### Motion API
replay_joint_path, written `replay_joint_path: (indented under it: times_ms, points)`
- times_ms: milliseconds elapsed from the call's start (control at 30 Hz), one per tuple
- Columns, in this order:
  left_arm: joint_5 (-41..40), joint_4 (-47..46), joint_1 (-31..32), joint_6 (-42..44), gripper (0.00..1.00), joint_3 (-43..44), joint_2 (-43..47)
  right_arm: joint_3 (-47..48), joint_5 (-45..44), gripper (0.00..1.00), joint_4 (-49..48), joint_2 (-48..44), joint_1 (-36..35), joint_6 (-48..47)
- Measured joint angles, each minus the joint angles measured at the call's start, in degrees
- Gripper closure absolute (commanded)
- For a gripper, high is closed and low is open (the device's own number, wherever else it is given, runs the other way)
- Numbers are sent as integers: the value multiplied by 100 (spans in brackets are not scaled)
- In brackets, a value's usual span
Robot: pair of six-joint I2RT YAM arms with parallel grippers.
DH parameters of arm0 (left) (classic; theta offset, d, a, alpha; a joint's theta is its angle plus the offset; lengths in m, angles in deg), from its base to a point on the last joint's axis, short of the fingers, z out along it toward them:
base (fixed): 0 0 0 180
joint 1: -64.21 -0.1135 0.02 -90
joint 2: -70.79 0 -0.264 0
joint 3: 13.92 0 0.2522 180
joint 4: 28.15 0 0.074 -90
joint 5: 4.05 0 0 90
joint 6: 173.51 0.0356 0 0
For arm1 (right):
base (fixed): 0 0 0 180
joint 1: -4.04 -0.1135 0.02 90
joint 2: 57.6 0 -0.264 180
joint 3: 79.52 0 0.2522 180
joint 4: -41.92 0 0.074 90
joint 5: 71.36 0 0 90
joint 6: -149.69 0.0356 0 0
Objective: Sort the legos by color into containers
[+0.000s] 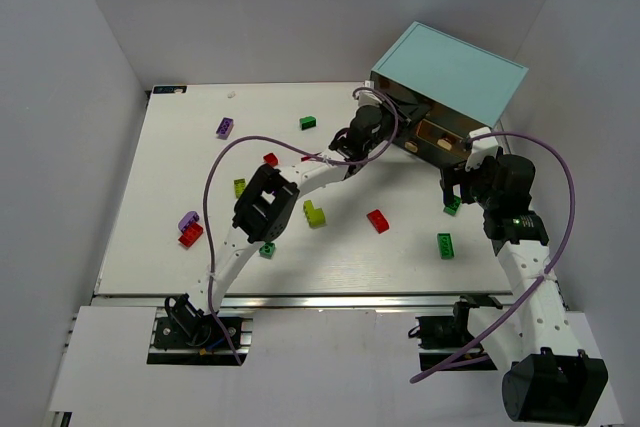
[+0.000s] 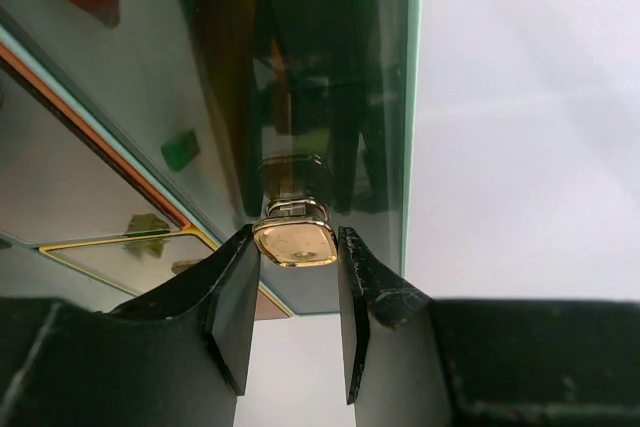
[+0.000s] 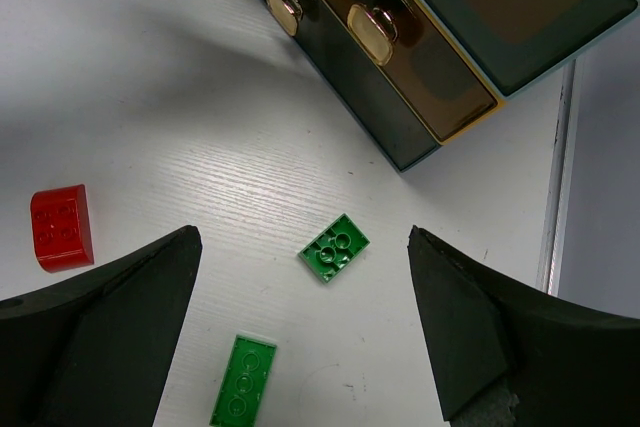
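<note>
The cabinet (image 1: 450, 72) with a light-blue top stands at the back right, its brown drawers (image 3: 420, 57) facing the table. My left gripper (image 1: 352, 139) is at the cabinet's front, its fingers (image 2: 232, 297) shut on a gold drawer knob (image 2: 295, 247). My right gripper (image 1: 458, 187) is open and empty, hovering over an upside-down green lego (image 3: 334, 248) in front of the cabinet. A second green lego (image 3: 243, 381) and a red one (image 3: 61, 226) lie nearby. Red (image 1: 377, 220), lime (image 1: 314, 214), purple (image 1: 225, 128) and green (image 1: 308, 123) legos lie scattered over the table.
Two more drawer knobs (image 3: 373, 34) show in the right wrist view. A purple and a red lego (image 1: 189, 228) lie together near the table's left edge. The left arm (image 1: 265, 207) stretches diagonally across the middle of the table. White walls enclose the table.
</note>
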Motion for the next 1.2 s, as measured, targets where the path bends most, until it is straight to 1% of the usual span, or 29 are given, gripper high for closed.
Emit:
replay_joint_path:
  times_ms: [133, 233, 367, 500, 633, 667, 767, 867, 900, 1000, 1100, 1167, 1200]
  points:
    - [-7, -496, 2, -28, 79, -560, 192, 0, 0, 11, 0, 4, 0, 0]
    - [-2, -804, 22, 33, 80, -1423, 697, 0, 2, 11, 0, 17, 0, 0]
    - [4, -894, 52, 203, 80, -2422, 1401, 0, 31, 11, 2, 33, 0, 0]
    - [20, -896, 70, 321, 78, -3091, 1906, 0, 286, 11, 17, 31, 0, -50]
    - [46, -1067, 61, 354, 61, -3622, 2201, -4, 717, 11, 44, -20, 0, -181]
    - [59, -1139, 57, 354, 50, -3742, 2258, -17, 822, 11, 39, -61, 0, -212]
    - [42, -1224, 31, 498, 32, -3921, 2347, -138, 1252, 11, 15, -245, 0, -376]
    - [33, -1167, -50, 605, 28, -3941, 2354, -267, 1882, 11, 81, -319, 0, -758]
    - [39, -1152, -68, 634, 25, -3941, 2354, -304, 2159, 11, 168, -323, 0, -951]
    - [63, -1108, -114, 710, 22, -3941, 2361, -426, 2955, 11, 481, -398, 0, -1698]
    - [94, -1010, -131, 833, 21, -4022, 2459, -667, 3574, 11, 671, -660, -11, -2297]
    - [105, -857, -138, 955, 21, -4295, 2708, -844, 3862, 11, 693, -876, -37, -2500]
    - [105, -767, -138, 1032, 21, -4461, 2876, -892, 3960, 13, 695, -949, -42, -2549]
